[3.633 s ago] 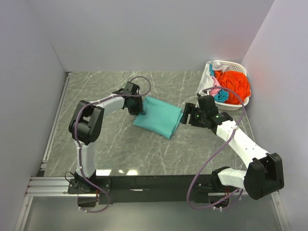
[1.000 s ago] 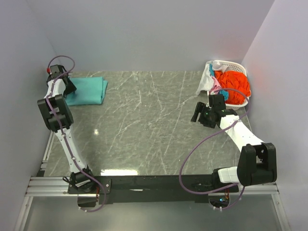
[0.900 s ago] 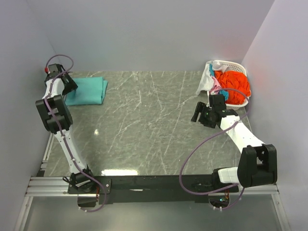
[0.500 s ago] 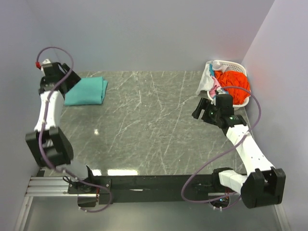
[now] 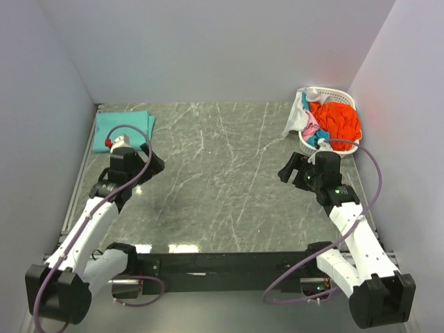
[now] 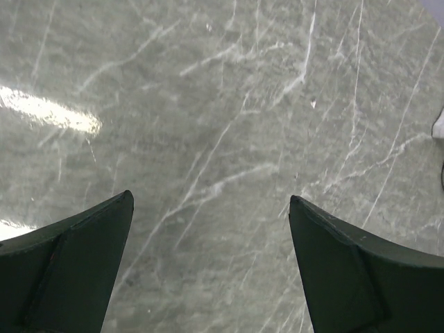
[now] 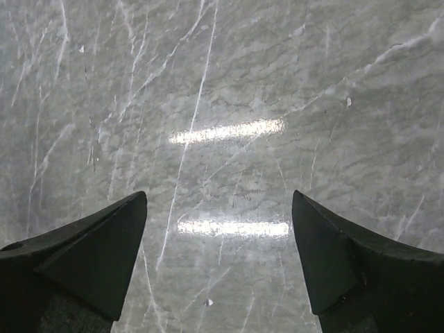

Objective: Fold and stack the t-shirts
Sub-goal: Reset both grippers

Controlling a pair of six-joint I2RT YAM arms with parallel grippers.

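A folded teal-green t-shirt (image 5: 122, 127) lies at the table's far left corner. More t-shirts, orange-red (image 5: 337, 119), pink and white, are heaped in the white basket (image 5: 346, 148) at the far right. My left gripper (image 5: 154, 166) hangs open over bare marble, nearer than the teal shirt and apart from it. In the left wrist view its gripper (image 6: 211, 201) has only marble between the fingers. My right gripper (image 5: 288, 168) is open just left of the basket; the right wrist view shows the gripper (image 7: 219, 198) holding nothing.
Grey marble tabletop (image 5: 222, 180) is enclosed by pale walls on three sides. A metal rail (image 5: 76, 201) runs along the left edge and a black bar (image 5: 222, 262) crosses the near edge between the arm bases. Purple cables loop from both arms.
My left arm has let go of the teal shirt at the far left corner and swung back toward the near middle-left, jaws wide. The right arm has straightened and shifted slightly beside the basket.
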